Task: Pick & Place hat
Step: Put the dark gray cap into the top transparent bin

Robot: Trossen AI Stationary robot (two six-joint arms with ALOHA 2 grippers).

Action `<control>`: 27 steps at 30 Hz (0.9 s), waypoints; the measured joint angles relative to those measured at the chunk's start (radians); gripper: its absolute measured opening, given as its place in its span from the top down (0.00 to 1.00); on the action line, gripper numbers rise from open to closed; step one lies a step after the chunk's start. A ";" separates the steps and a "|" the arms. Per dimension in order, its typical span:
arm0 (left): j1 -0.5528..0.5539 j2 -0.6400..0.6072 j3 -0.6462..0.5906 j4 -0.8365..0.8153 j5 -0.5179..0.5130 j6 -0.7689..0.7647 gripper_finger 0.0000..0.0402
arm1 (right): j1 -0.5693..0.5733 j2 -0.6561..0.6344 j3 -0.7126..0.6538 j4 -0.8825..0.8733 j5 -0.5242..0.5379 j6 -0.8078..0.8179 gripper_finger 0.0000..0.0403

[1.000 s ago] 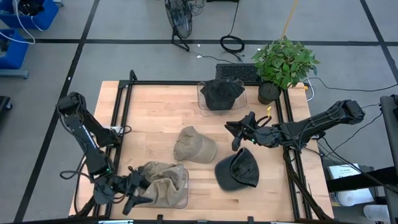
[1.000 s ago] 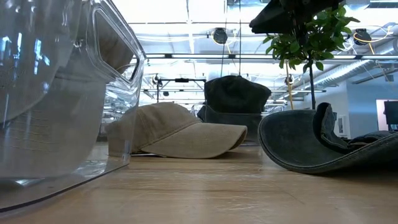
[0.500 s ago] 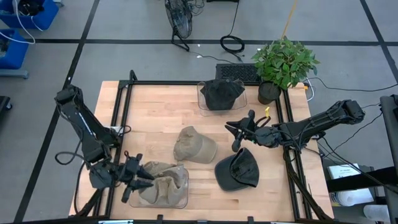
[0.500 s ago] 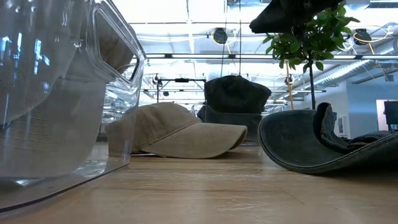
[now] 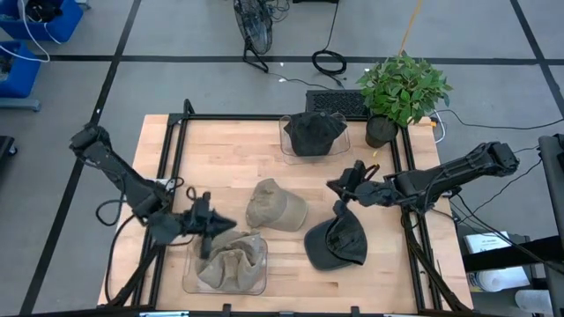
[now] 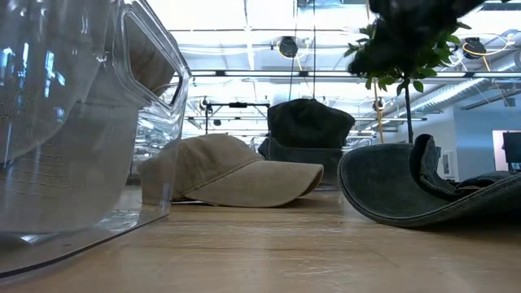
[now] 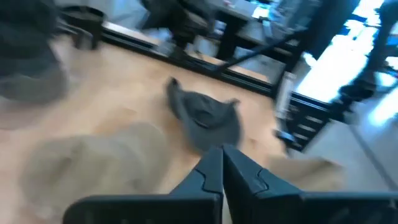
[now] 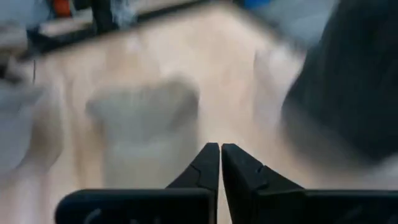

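Observation:
A tan hat [image 5: 275,204] [image 6: 232,171] lies on its brim and crown edge at the table's middle. A dark hat [image 5: 337,239] [image 6: 431,191] rests upturned to its right. Another tan hat [image 5: 231,262] sits crumpled in the near clear bin [image 5: 189,280]. Another dark hat [image 5: 315,132] sits in the far clear bin [image 5: 285,151]. My left gripper [image 5: 220,225] [image 7: 222,163] is shut and empty, over that near bin's far left corner. My right gripper [image 5: 342,201] [image 8: 220,158] is shut and empty, above the upturned dark hat's far edge.
A potted plant [image 5: 401,88] stands at the table's far right corner, beside a dark mesh tray [image 5: 335,101]. Black rails [image 5: 172,150] frame the tabletop. Bare wood [image 5: 220,158] lies between the far bin and the left rail.
My left gripper has swung from the near bin's near left corner toward the far edge and the right, and has shut on nothing. The tan hat's part that lay over the bin's left wall now sits inside. My right gripper has shifted slightly toward the right edge.

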 joint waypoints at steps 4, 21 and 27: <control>0.130 0.000 0.000 0.003 0.026 0.026 0.93 | 0.000 -0.051 -0.001 -0.218 -0.174 0.258 0.99; 0.596 0.000 0.000 0.004 0.723 0.317 0.95 | 0.286 0.085 0.204 -0.571 -0.184 0.813 1.00; 0.669 0.000 0.000 0.005 0.846 0.418 0.99 | 0.318 0.277 0.477 -0.927 -0.218 1.102 1.00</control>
